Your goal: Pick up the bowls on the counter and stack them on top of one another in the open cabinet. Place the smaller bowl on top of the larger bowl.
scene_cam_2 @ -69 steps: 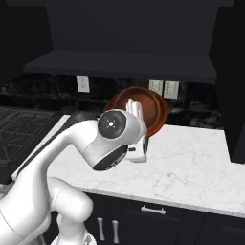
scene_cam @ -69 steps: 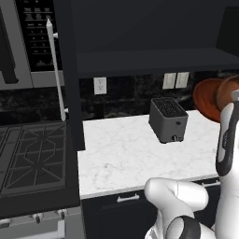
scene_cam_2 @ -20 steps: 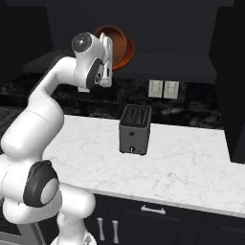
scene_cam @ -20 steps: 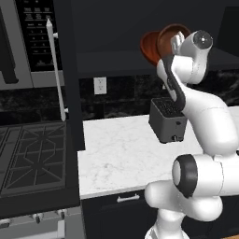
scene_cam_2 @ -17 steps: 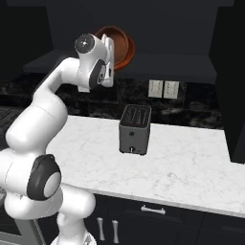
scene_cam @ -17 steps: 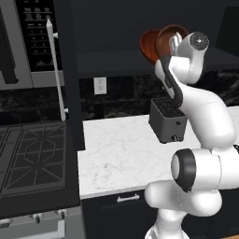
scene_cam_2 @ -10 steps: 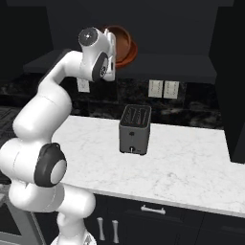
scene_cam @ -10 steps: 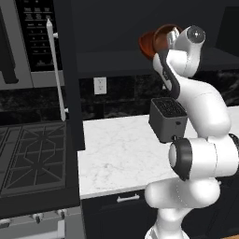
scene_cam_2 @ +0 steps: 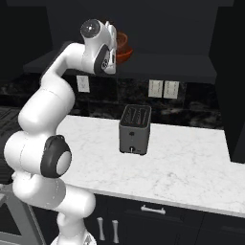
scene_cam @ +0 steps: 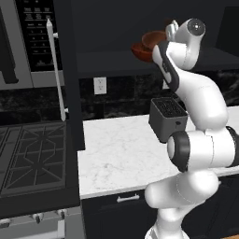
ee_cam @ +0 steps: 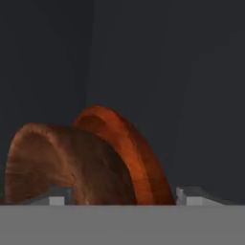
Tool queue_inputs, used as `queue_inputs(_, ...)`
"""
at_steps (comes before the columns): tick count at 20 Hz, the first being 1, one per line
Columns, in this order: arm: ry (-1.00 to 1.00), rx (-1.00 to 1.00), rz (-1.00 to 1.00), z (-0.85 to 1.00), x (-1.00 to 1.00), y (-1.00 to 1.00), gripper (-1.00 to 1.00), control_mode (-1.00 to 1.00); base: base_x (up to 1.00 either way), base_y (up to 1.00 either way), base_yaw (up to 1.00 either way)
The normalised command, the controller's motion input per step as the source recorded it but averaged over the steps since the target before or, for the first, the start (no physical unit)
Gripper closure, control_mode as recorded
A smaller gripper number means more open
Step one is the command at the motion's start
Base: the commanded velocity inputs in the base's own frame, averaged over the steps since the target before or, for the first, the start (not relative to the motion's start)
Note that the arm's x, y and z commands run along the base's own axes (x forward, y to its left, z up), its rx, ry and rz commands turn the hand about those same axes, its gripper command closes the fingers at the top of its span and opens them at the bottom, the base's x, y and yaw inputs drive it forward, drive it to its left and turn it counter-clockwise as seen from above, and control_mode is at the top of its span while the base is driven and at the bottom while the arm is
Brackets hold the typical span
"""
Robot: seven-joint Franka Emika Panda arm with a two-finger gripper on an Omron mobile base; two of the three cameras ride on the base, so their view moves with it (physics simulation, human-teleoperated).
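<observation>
Well into the task, by the look of it: no bowl left on the counter (scene_cam: 121,149), just a dark toaster (scene_cam: 169,117) standing there. Up at the open cabinet (scene_cam_2: 158,62), arm raised high, gripper (scene_cam: 161,46) at shelf level with the larger bowl (scene_cam: 145,49) right at its tip, reddish and wide, over the shelf's front part. Hard to say whether resting on the shelf or a little above it. In the hand view, two brown curves between the finger tips: a darker, rounder shape in front, probably the smaller bowl (ee_cam: 62,165), and a redder rim behind it. Seemingly nested or close together, so stacking perhaps nearly done, only retreat left; offered as a judgement. The claw stands open, gripping neither bowl. From the left base camera, the bowl's inner hollow; from the right base camera, just a reddish edge past the wrist, plus the toaster's slotted top.
</observation>
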Motion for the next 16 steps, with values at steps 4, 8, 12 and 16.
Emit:
queue_inputs(4, -0.32, 0.00, 0.03, 0.00, 0.00, 0.07, -1.00, -1.00, 0.00, 0.00, 0.00)
queue_inputs(8, -0.32, 0.04, 0.01, 0.00, -0.32, 0.04, -1.00, -1.00, 0.00, 0.00, 0.00)
queue_inputs(12, -0.02, 0.07, 0.00, 0.21, -0.66, 0.00, -1.00, -1.00, 0.00, 0.00, 0.00)
queue_inputs(16, 0.00, 0.07, 0.00, 0.31, -0.71, 0.01, -1.00, -1.00, 0.00, 0.00, 0.00)
